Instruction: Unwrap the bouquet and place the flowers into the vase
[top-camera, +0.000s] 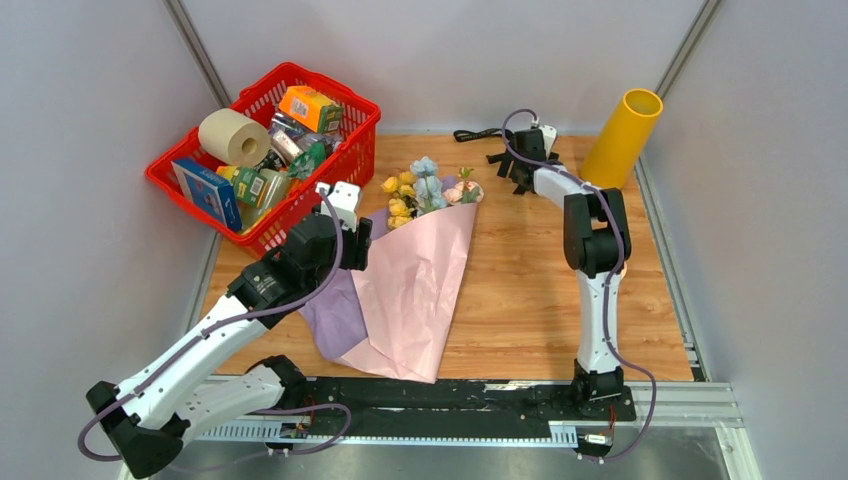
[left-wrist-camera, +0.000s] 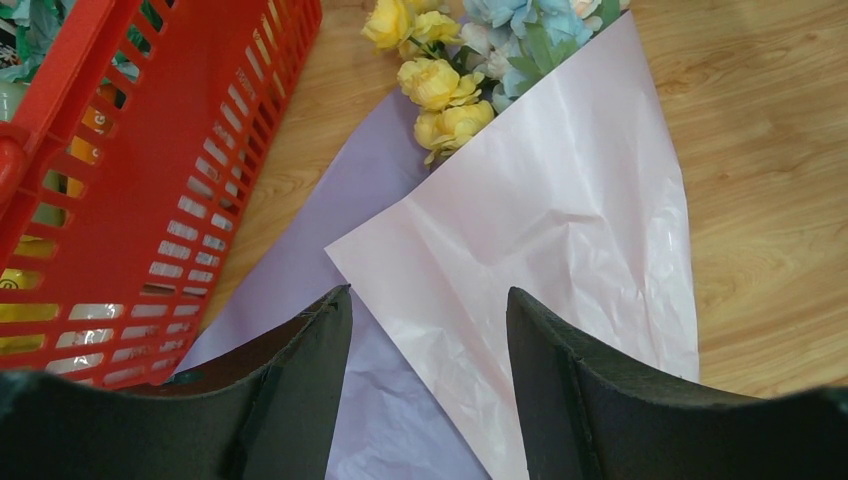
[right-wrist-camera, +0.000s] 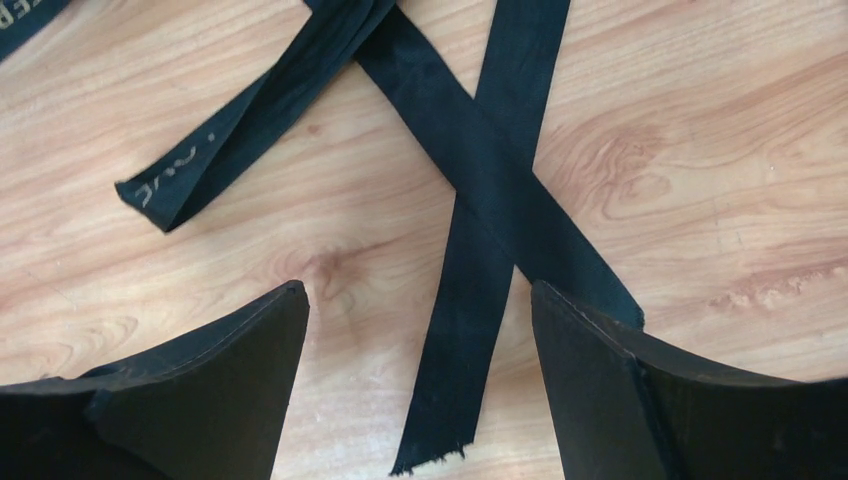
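- Bouquet (top-camera: 415, 280) lies at the tabletop (top-camera: 530, 290) centre, paper (left-wrist-camera: 560, 230) loosened, flowers (top-camera: 425, 190) pointing to 12 o'clock
- Vase (top-camera: 622, 138) stands at 2 o'clock
- Left gripper (left-wrist-camera: 430, 300) spread, empty, over the paper's 9 o'clock edge
- Right gripper (right-wrist-camera: 420, 290) spread, empty, above black ribbon (right-wrist-camera: 490, 190)

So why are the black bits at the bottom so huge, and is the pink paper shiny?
Left wrist view: the left end effector sits right by the lens, so it looks huge; light glares on the wrapping paper near its right edge. Right wrist view: the right end effector looms too, ribbon sharp. Top view: even light, soft shadows.
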